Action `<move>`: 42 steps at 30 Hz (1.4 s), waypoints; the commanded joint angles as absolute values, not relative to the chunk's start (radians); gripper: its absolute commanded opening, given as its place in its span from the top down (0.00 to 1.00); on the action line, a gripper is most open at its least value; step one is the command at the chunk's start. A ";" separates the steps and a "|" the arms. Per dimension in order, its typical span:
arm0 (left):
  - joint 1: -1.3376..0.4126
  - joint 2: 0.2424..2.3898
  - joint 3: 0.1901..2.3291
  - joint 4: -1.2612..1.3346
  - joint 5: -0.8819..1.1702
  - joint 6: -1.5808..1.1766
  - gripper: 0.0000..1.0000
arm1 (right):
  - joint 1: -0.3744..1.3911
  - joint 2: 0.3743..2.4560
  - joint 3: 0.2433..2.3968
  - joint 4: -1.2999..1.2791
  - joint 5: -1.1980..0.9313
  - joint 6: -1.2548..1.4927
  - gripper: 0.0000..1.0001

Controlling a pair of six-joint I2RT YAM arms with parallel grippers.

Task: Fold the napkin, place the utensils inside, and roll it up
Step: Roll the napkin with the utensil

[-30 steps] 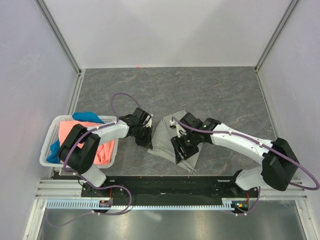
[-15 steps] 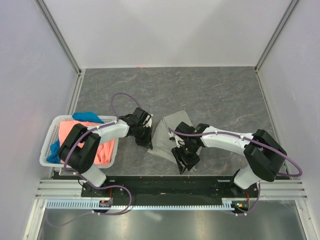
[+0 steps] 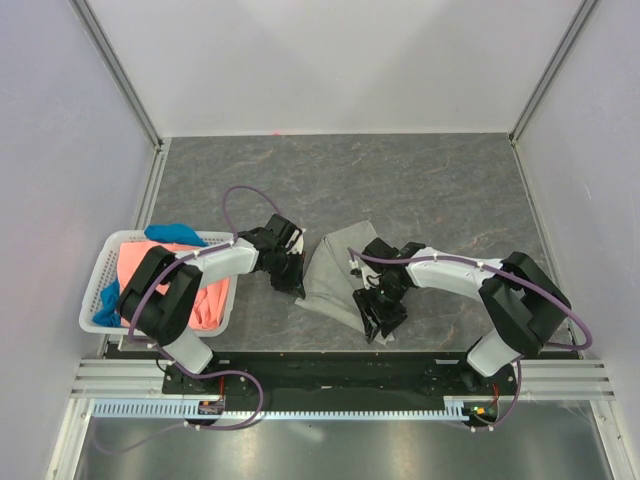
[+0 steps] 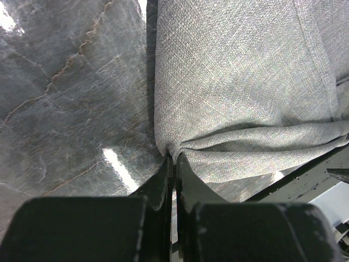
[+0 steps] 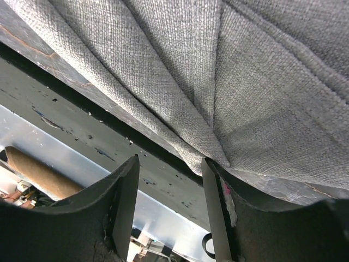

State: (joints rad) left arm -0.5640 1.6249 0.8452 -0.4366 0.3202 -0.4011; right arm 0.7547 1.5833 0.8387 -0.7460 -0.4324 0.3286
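Observation:
The light grey napkin (image 3: 335, 268) lies rumpled and partly folded on the dark table, between the two arms. My left gripper (image 3: 297, 283) is shut on the napkin's left edge, and the cloth (image 4: 234, 82) puckers right at the closed tips (image 4: 174, 159). My right gripper (image 3: 379, 320) is open at the napkin's near corner by the table's front edge. That corner of the napkin (image 5: 245, 82) hangs down against the right finger (image 5: 214, 188), and the gap to the other finger holds nothing. The utensils are not in view.
A white basket (image 3: 93, 293) holding a coral-orange cloth (image 3: 207, 300) and a blue cloth (image 3: 175, 233) stands at the left, beside the left arm. The table's front edge and black base rail (image 5: 103, 134) run just below the right gripper. White walls enclose the table.
My right gripper has slid from over the napkin's middle toward the near edge, to the napkin's front corner, with its arm folding in. The left gripper has kept its pinch and not moved.

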 commanded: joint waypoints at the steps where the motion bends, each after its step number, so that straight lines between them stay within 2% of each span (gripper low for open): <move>1: -0.561 1.666 0.834 -0.445 0.245 -0.344 0.98 | 0.753 1.600 0.816 -0.724 -0.377 0.305 0.42; 8: -0.560 1.674 0.838 -0.446 0.264 -0.345 0.98 | 0.785 1.500 1.057 -0.885 -0.249 0.307 0.42; 12: -0.560 1.683 0.839 -0.446 0.279 -0.345 0.98 | 0.970 1.514 1.201 -0.852 -0.038 0.284 0.42; 18: -0.560 1.695 0.842 -0.443 0.299 -0.348 0.98 | 1.158 1.565 1.131 -0.592 0.282 0.213 0.44; 21: -0.560 1.706 0.842 -0.443 0.311 -0.347 0.98 | 1.210 1.612 1.100 -0.493 0.359 0.163 0.44; 38: -0.560 1.700 0.841 -0.436 0.321 -0.348 0.98 | 1.229 1.712 0.977 -0.348 0.316 0.089 0.44; 42: -0.560 1.690 0.835 -0.428 0.330 -0.351 0.98 | 1.206 1.732 0.956 -0.333 0.244 0.104 0.52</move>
State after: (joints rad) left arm -0.5556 1.6569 0.8627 -0.4343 0.3767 -0.4004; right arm 1.2282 1.7088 0.9833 -0.3775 0.3103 0.0990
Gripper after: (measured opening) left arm 0.035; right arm 0.521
